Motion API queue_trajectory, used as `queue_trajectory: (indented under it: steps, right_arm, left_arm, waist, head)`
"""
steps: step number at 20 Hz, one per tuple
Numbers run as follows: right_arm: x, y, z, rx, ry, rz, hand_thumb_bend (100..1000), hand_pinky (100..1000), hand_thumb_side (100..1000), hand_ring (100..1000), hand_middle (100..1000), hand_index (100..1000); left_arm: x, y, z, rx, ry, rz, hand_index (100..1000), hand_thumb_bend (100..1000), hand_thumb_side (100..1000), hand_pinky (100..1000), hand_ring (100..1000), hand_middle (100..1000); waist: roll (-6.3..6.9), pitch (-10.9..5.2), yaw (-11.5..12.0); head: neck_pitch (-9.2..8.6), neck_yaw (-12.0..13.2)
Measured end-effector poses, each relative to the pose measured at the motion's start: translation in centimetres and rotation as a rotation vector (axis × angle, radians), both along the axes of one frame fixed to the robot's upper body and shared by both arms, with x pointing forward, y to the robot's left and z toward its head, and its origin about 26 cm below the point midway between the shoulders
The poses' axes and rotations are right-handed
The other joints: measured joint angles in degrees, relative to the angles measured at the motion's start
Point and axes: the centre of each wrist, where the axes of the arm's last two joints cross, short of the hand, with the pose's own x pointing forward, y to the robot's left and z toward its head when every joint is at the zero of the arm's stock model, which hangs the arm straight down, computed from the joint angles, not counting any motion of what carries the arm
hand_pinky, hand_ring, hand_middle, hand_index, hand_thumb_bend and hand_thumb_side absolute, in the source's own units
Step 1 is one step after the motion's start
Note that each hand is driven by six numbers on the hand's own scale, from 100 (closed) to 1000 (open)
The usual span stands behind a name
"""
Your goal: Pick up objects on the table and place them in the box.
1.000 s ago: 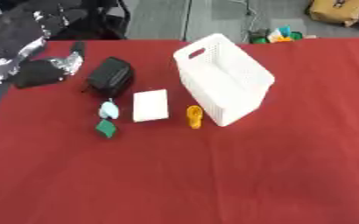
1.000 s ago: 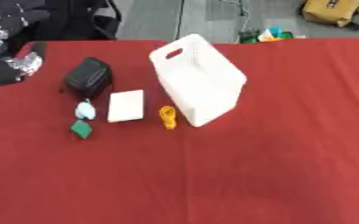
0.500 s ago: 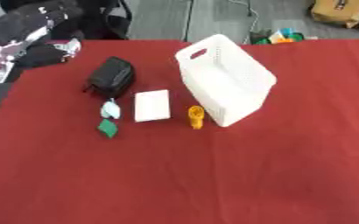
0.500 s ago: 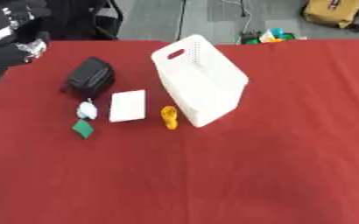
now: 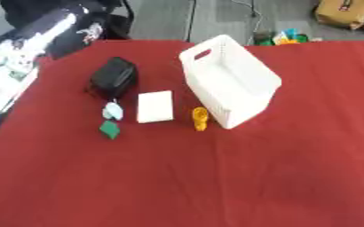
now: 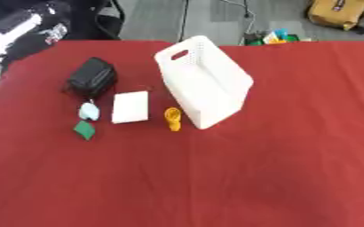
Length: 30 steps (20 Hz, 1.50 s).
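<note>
My left robot hand (image 5: 92,32), fingers unreadable, sits upper left of the frame, nearest the black pouch (image 5: 113,79) lying lengthwise below it, left of the white box (image 5: 230,80).

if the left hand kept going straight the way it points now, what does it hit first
Hard to say: the left hand is blurred at the table's far left corner. It seems to aim away past the far edge, so nothing on the table lies in its line; the black pouch sits nearer, off to the side.
</note>
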Motion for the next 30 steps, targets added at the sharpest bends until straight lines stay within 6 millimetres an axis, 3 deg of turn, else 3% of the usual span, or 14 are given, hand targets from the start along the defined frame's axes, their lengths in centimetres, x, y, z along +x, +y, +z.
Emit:
queue_trajectory:
  steps: [4,8,14,21,30]
  right_arm:
    - [0.0,0.0,0.0,0.002,0.005,0.004,100,626,967,611,642,719]
    - [0.0,0.3,-0.1,0.006,0.012,0.013,100,626,961,610,639,711]
    - [0.1,0.4,-0.2,0.007,0.017,0.023,100,626,957,609,629,696]
    - [0.1,0.4,-0.2,0.006,0.019,0.032,100,625,949,608,622,682]
    - [0.1,0.6,-0.2,0.012,0.020,0.042,100,625,944,607,618,673]
  left_arm:
    - [0.5,-1.4,-0.3,0.003,0.027,-0.020,1000,129,1000,1000,1000,1000]
    - [1.3,-1.5,-1.0,0.064,0.006,0.032,1000,162,1000,1000,1000,1000]
    - [2.0,-1.5,-1.6,0.161,-0.095,0.076,1000,100,1000,1000,1000,1000]
    - [2.9,-0.4,-3.1,0.306,-0.191,0.139,1000,100,1000,1000,1000,1000]
    - [4.2,0.6,-4.7,0.306,-0.144,0.197,1000,100,1000,1000,1000,1000]
  waist:
    - [-0.08,0.00,-0.23]
    - [-0.10,0.10,-0.39]
    - [-0.11,0.34,-0.37]
    - [-0.58,0.68,-0.63]
    - [-1.00,1.13,-1.04]
  head:
    - [-0.04,0.02]
    - [-0.07,0.06]
    - [-0.07,0.07]
    - [-0.51,0.31]
    - [-0.97,0.56]
